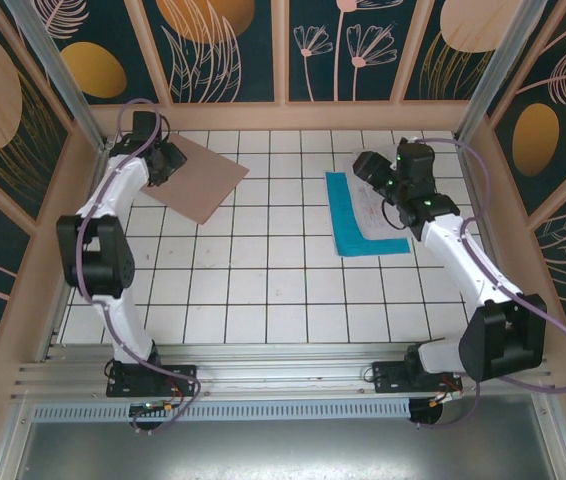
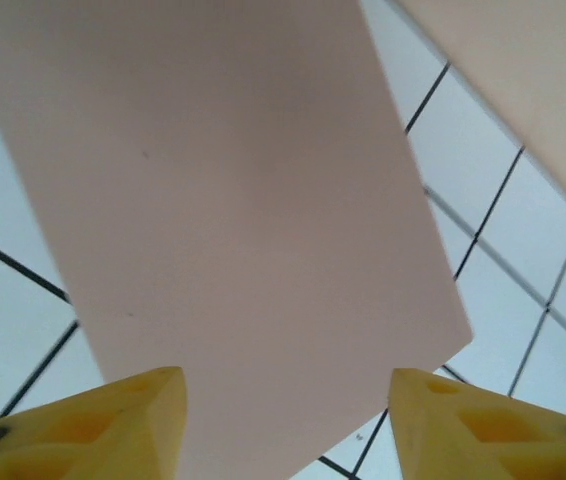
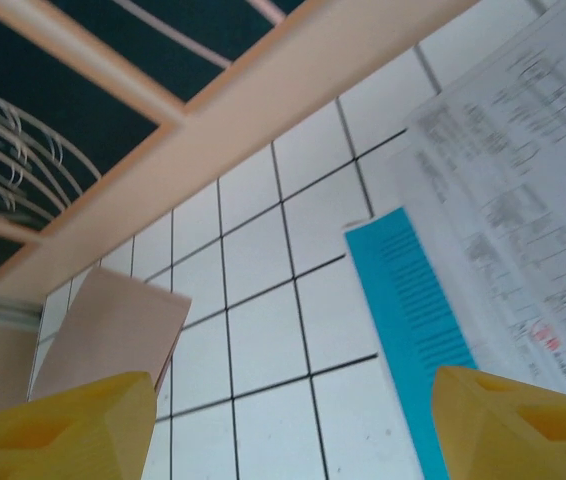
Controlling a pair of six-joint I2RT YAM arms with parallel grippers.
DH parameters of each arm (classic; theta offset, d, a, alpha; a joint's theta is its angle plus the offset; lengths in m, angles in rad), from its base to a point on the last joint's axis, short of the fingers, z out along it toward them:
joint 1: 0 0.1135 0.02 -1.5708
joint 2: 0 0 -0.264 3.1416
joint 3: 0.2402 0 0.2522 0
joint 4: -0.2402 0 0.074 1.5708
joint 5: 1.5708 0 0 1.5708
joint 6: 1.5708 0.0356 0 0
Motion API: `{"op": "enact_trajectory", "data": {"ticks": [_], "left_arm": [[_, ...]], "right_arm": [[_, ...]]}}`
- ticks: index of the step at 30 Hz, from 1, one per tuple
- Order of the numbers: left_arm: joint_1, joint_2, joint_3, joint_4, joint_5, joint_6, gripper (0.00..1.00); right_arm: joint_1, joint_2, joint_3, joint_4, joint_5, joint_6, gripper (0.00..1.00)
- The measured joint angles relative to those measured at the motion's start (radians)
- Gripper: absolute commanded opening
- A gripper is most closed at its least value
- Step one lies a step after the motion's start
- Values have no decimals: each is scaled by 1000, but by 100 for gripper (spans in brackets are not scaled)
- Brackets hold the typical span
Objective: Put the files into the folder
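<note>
Top view: folder (image 1: 203,180) far-left on desk (image 1: 263,270), long axis slanting. Left gripper (image 1: 166,160) at its far-left end; that arm nearer. Files (image 1: 363,215) right of centre, well apart from folder, long axis near-to-far. Right gripper (image 1: 371,168) over their far end.

Left wrist: left gripper (image 2: 283,385) fingers apart, no clamp seen. Folder (image 2: 233,200) stretches straight ahead.

Right wrist: right gripper (image 3: 293,400) fingers apart. Files (image 3: 503,200) ahead-right, cyan edge beside white sheet. Folder (image 3: 113,330) ahead-left, well apart.

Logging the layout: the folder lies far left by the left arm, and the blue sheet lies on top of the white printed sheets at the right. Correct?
Not quite: the white printed sheets lie on top of the blue sheet, as the right wrist view shows. The folder does lie far left by the left arm.
</note>
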Motion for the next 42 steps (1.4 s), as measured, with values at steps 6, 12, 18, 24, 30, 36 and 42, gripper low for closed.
{"op": "enact_trajectory", "data": {"ticks": [6,12,18,24,30,36,42], "left_arm": [[-36,266,241,-81,29,10,45],[-65,426,390,-137,28,11,43],[-88,501,434,-174,20,40,43],[-131,482,385,-147,-31,91,42],[-215,414,257,-119,-86,143,42],[-317,336,121,-83,-134,182,41],[-441,232,-57,-21,-155,190,40]], "right_arm": [[21,53,31,-18,-36,0,72],[33,60,31,-21,-55,1,71],[37,60,31,-39,-57,1,71],[37,60,31,-52,-57,7,71],[37,72,31,-52,-57,27,71],[37,82,25,-52,-57,49,71],[37,89,-12,-50,-65,68,69]]}}
